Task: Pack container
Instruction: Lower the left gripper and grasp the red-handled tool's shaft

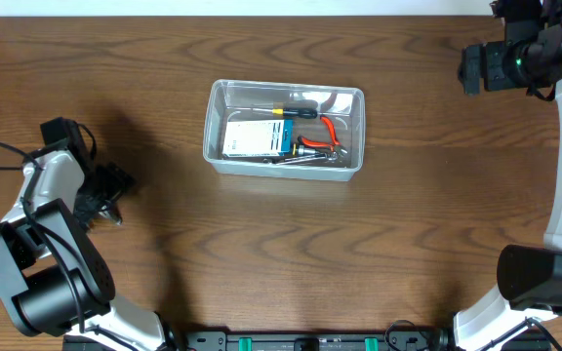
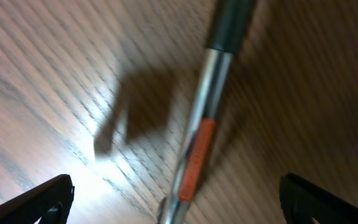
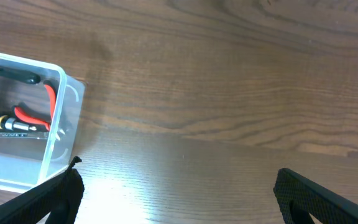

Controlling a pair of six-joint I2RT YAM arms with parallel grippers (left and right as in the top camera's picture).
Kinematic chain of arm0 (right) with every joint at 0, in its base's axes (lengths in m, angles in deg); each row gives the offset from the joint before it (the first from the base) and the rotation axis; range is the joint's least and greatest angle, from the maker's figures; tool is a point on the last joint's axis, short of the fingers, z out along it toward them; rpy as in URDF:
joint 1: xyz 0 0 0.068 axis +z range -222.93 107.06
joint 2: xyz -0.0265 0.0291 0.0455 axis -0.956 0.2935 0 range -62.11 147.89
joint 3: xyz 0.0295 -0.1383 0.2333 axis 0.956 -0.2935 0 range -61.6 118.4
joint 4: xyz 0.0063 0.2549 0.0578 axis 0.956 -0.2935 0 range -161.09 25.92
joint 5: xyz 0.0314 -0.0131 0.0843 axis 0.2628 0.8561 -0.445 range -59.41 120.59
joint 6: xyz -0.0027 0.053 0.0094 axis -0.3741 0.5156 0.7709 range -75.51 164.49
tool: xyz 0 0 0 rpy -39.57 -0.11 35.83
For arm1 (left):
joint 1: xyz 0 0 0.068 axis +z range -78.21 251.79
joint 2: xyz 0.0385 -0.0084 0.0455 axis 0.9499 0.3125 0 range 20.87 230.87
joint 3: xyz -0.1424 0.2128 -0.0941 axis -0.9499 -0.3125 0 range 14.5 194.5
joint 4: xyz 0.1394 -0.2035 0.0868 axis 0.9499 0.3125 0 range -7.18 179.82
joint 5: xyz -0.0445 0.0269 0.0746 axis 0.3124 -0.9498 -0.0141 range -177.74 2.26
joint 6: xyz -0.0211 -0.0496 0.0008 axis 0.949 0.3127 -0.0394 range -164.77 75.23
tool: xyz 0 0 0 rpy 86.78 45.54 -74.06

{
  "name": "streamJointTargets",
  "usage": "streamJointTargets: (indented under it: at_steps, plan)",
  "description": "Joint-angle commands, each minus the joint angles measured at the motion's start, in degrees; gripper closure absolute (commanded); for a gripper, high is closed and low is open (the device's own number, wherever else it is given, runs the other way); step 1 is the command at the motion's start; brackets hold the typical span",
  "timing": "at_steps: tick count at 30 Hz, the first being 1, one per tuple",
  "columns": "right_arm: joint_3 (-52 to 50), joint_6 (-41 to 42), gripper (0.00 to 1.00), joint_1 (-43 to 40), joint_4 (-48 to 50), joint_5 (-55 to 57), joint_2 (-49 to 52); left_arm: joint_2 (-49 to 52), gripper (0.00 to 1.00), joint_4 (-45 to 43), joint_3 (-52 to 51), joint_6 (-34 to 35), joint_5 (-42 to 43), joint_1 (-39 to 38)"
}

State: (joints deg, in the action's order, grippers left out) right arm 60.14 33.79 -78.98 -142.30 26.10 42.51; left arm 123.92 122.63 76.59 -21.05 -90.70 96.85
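Brown wood table (image 1: pixel 408 214) fills every view. Container (image 1: pixel 215 127) sits near centre, slightly toward 12 o'clock, holding a blue-and-white box (image 1: pixel 257 139), a screwdriver (image 1: pixel 286 111) and red pliers (image 1: pixel 332 132). Left gripper (image 1: pixel 110 200), at 9 o'clock, hangs released, fingers spread wide, over a blurred metal tool (image 2: pixel 197 143) with an orange band. Right gripper (image 1: pixel 471 68), at 2 o'clock, is likewise spread, grasping nothing.
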Motion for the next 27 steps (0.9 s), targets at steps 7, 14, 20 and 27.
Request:
streamJointTargets:
  at_steps: [7, 14, 20, 27]
  plan:
    - [-0.04, 0.81, 0.01, -0.42, -0.07, -0.39, -0.44, 4.15, 0.02, 0.09, -0.15, -0.76, 1.07, 1.55]
    - [-0.04, 0.81, 0.01, -0.42, -0.17, -0.42, -0.44, 5.16, 0.02, 0.11, -0.15, -0.79, 1.07, 1.55]
    - [-0.04, 0.81, 0.01, -0.42, -0.28, -0.42, -0.44, 5.16, 0.01, -0.07, -0.15, -0.79, 1.07, 1.55]
    - [-0.04, 0.83, 0.01, -0.42, -0.50, -0.44, -0.44, 5.16, 0.16, -0.04, -0.15, -0.76, 1.07, 1.55]
